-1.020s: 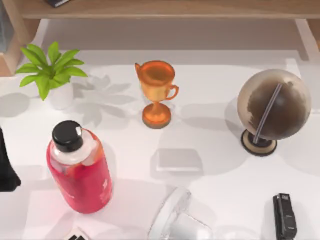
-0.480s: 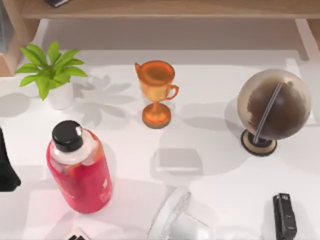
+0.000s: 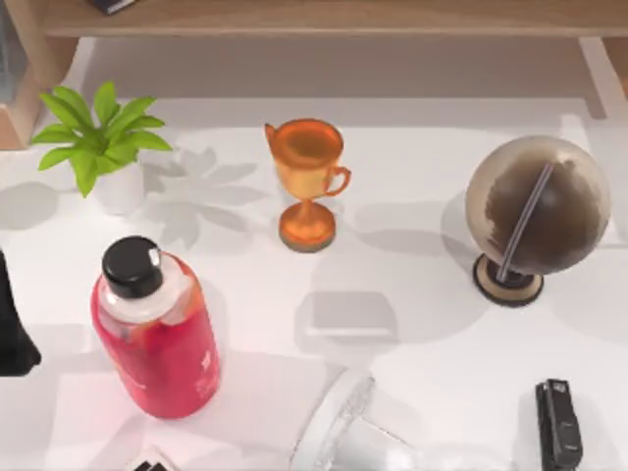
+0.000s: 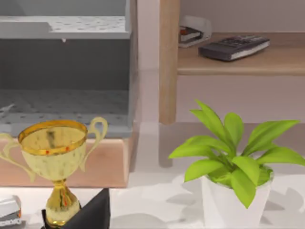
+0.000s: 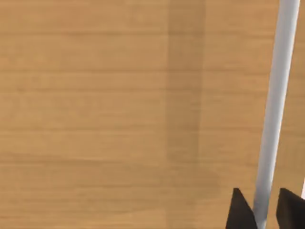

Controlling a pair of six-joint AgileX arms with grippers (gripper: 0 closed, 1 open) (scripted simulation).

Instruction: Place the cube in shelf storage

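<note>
Cube's whereabouts cannot be told from these views. The shelf storage [image 3: 324, 18], a light-brown wooden unit, runs along the table's far edge, its long board crossing the top view. The right gripper [image 5: 263, 212] is close up against light wood grain, just beside a pale upright post [image 5: 274, 105]. Whether this claw is released, clenched or grasping the cube cannot be told. The left arm [image 3: 12, 339] sits parked at the table's left edge, and its grip cannot be told either.

On the white table [image 3: 422, 392] stand an orange trophy [image 3: 306, 182], a potted plant [image 3: 103, 147], a globe [image 3: 535, 211] and a red bottle [image 3: 157, 334]. A flat grey block [image 3: 348, 316] lies near the middle. A dark calculator [image 4: 233, 46] rests on a shelf board.

The step in hand is probably the placing at the shelf. To do it well, the right arm should stay clear of the post. It should bring the cube level over bare board, away from the calculator, and let go only once the cube rests flat.
</note>
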